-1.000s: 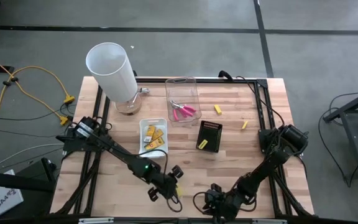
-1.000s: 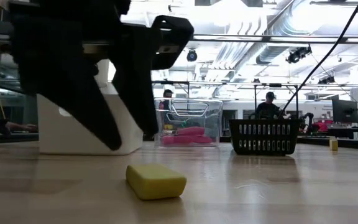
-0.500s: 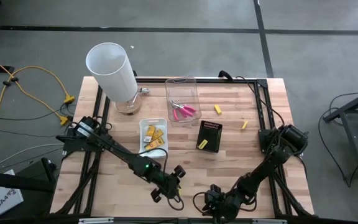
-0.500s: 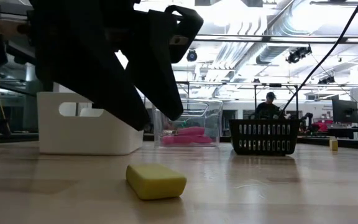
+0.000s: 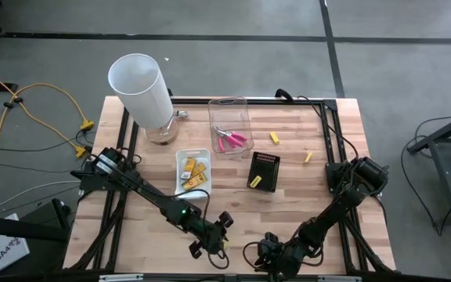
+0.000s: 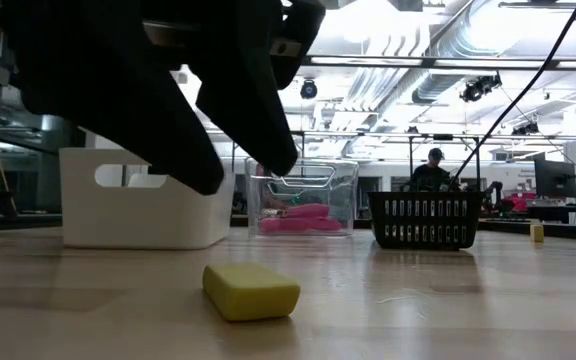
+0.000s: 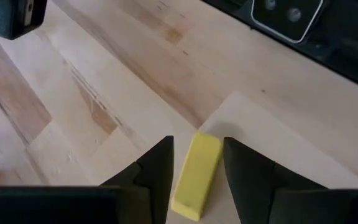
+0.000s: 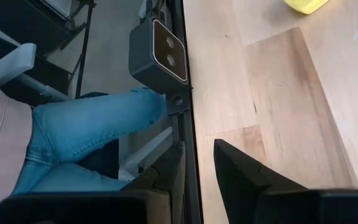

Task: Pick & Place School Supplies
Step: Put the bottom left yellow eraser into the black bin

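High view first: we've got the wooden table, with the left gripper down near its front edge, jaws spread apart above a yellow stubby stick lying flat on the wood, not squeezing it yet. The right gripper sits just right of it at the near edge, fingers parted with nothing between them.

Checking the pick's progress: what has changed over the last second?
The left gripper has risen slightly and now hovers above the yellow stub, jaws apart, not yet closed. The stub, the trays' contents and the right gripper stayed put.
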